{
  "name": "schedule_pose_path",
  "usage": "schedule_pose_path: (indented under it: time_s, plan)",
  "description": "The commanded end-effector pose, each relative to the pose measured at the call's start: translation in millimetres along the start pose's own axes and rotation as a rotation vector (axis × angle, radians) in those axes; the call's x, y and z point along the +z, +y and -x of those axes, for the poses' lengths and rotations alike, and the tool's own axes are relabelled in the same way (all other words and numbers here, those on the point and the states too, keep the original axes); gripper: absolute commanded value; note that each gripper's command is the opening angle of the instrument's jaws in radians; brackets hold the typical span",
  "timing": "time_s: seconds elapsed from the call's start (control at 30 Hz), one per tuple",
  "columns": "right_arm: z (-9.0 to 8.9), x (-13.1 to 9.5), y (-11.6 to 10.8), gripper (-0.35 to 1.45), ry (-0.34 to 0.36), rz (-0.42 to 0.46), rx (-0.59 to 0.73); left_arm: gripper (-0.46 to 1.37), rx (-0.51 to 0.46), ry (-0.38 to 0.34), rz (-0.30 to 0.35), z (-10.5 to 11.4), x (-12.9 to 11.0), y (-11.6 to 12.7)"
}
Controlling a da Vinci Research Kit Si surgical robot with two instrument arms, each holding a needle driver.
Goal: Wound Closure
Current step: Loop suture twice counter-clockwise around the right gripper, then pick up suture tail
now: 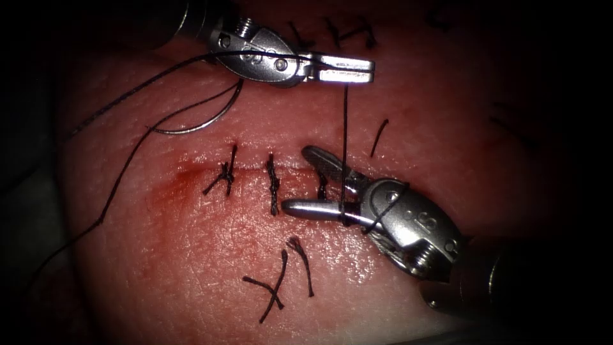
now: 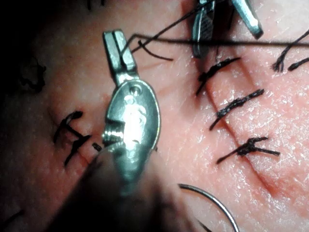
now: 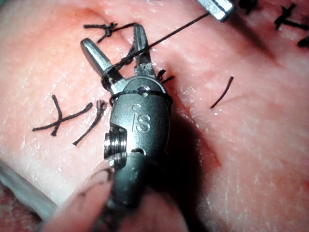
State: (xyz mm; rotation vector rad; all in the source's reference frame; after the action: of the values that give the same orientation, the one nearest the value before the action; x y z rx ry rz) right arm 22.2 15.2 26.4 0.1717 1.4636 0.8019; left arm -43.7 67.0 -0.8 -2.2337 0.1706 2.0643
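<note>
Endoscope view: left end effector (image 1: 348,67) sits above the cut (image 1: 255,172), jaws together and clamped on the thread (image 1: 345,128), which drops straight down from the tip to the right end effector (image 1: 306,182). Right end effector lies on the cut near its right end, jaws apart, holding nothing; thread is wrapped around it at the base of the jaws, w/ a loop over the wrist body. Needle (image 1: 204,118) lies free on the tissue (image 1: 211,243) above the cut, up-left of the left-most stitch, not in the tissue and held by neither tool; thread trails from it off to the left. Three stitches (image 1: 272,185) cross the cut; cut ends of thread (image 1: 278,287) lie loose below it, one more short piece (image 1: 379,137) above its right end. Red fluid (image 1: 185,185) stains the tissue at the cut's left end. Left wrist view: left end effector (image 2: 118,41) closed on the thread at its tip, needle's curve (image 2: 212,200) near the wrist. Right wrist view: right end effector (image 3: 113,48) spread, thread looped around the jaw base.
</note>
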Motion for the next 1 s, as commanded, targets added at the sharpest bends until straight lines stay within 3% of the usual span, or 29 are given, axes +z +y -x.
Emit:
schedule_pose_path:
  time_s: [0.03, 0.2, 0.4, 0.7, 1.0]
  plan:
    - [-0.3, 0.0, -0.2, 0.89, 0.019, -0.005, 0.006, -0.35, 0.001, -0.001, 0.005, 0.2, 0.0, 0.2]
    - [-0.9, 0.0, -0.1, 0.87, 0.058, 0.019, 0.008, -0.35, -0.003, 0.002, 0.002, 1.2, -0.1, 1.2]
    - [-1.0, -0.4, 0.6, 0.86, 0.100, 0.113, 0.003, -0.35, 0.023, 0.012, -0.024, 1.8, -0.5, 3.1]
    - [-1.4, -2.1, 2.3, 0.68, 0.197, 0.293, 0.128, -0.35, 0.168, -0.009, -0.113, 0.4, -0.3, 7.1]
    - [-1.5, -3.7, 3.2, 0.61, 0.210, 0.399, 0.209, -0.35, 0.215, -0.032, -0.130, -0.1, -0.1, 9.5]
